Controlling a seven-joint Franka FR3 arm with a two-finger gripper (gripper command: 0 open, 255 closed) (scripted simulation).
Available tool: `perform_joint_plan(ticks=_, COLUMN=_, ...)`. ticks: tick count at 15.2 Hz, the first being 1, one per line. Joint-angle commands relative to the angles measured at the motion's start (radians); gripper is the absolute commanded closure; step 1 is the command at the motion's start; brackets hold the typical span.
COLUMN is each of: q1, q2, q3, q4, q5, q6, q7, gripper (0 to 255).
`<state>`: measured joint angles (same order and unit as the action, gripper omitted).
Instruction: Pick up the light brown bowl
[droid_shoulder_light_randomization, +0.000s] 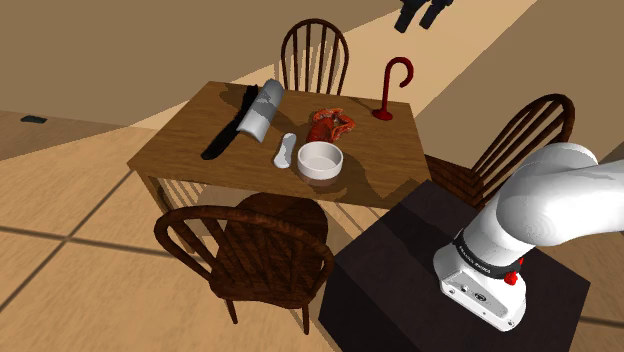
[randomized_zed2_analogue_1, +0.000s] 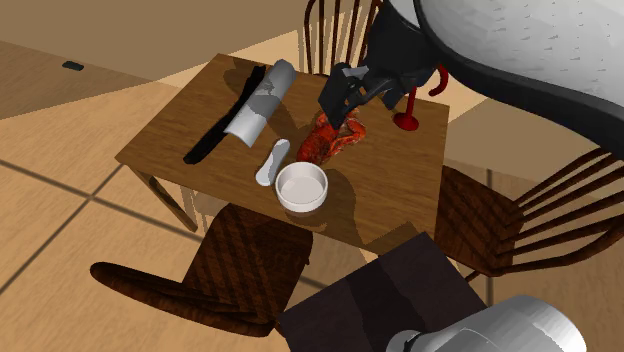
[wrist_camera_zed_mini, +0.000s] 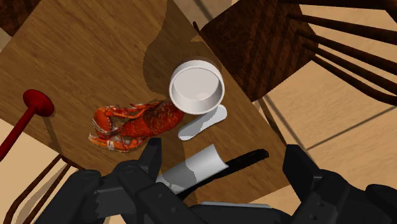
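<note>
The bowl (droid_shoulder_light_randomization: 320, 160) (randomized_zed2_analogue_1: 302, 187) (wrist_camera_zed_mini: 196, 87) is round and pale, nearly white, and stands upright near the front edge of a brown wooden table (droid_shoulder_light_randomization: 190, 135) (randomized_zed2_analogue_1: 175, 130). Nothing lies inside it. My black gripper (droid_shoulder_light_randomization: 420, 12) (randomized_zed2_analogue_1: 345, 95) (wrist_camera_zed_mini: 222, 165) hangs high above the table, over its far side, well apart from the bowl. Its two fingers (wrist_camera_zed_mini: 151, 154) stand wide apart with nothing between them. In the wrist view the bowl lies beyond the fingertips, past a red lobster (wrist_camera_zed_mini: 130, 124).
Beside the bowl are the lobster (droid_shoulder_light_randomization: 330, 125) (randomized_zed2_analogue_1: 335, 140), a small white scoop (droid_shoulder_light_randomization: 286, 150) (wrist_camera_zed_mini: 203, 124), a grey cylinder (droid_shoulder_light_randomization: 262, 108) (randomized_zed2_analogue_1: 258, 100) and a long black object (droid_shoulder_light_randomization: 225, 140). A red cane (droid_shoulder_light_randomization: 392, 90) stands at the table's far corner. Dark wooden chairs (droid_shoulder_light_randomization: 265, 245) (droid_shoulder_light_randomization: 315, 55) (droid_shoulder_light_randomization: 520, 140) ring the table.
</note>
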<state>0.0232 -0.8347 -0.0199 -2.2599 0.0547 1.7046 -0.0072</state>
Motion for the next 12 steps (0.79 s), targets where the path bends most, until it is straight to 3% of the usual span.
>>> perform_joint_plan(ticks=1, q1=0.0, q2=0.0, q3=0.0, q4=0.0, q5=0.0, q6=0.0, q7=0.0, gripper=0)
perform_joint_plan(ticks=12, q1=0.007, q2=0.174, q3=0.065, q4=-0.21, q5=0.012, q6=0.355, q7=0.044, gripper=0)
